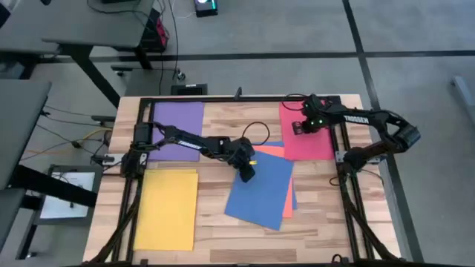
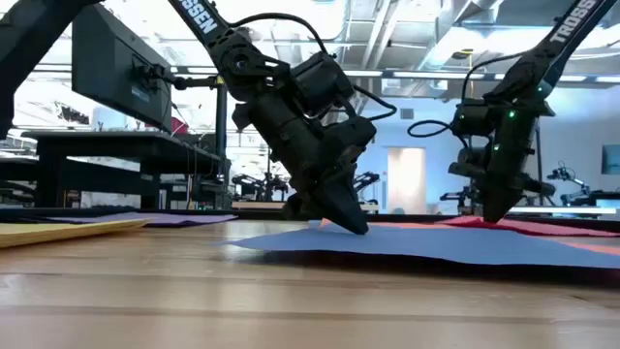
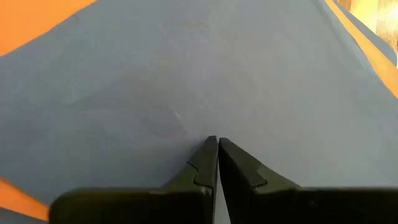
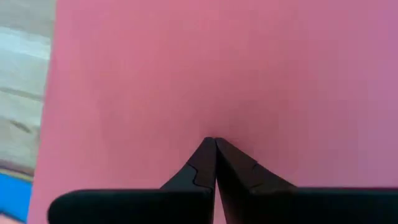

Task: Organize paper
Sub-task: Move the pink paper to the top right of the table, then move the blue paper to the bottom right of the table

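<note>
High view — left gripper (image 1: 247,172) pins blue sheet's (image 1: 260,194) top-left edge.

Robotics lab, black workbenches (image 2: 116,136), exposed ceiling ducts (image 2: 387,24), other robot arms (image 2: 572,184) behind, grey floor (image 1: 297,30)

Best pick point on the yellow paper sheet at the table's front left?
Probably the yellow rectangular paper sheet is best taken at its long edge on the centre side, coming in low from the bare wooden table. It lies flat with nothing on it, and the low view suggests a slightly raised edge. The left hand is nearest, shut on the blue paper sheet; the right hand is on the pink-red sheet.
</note>
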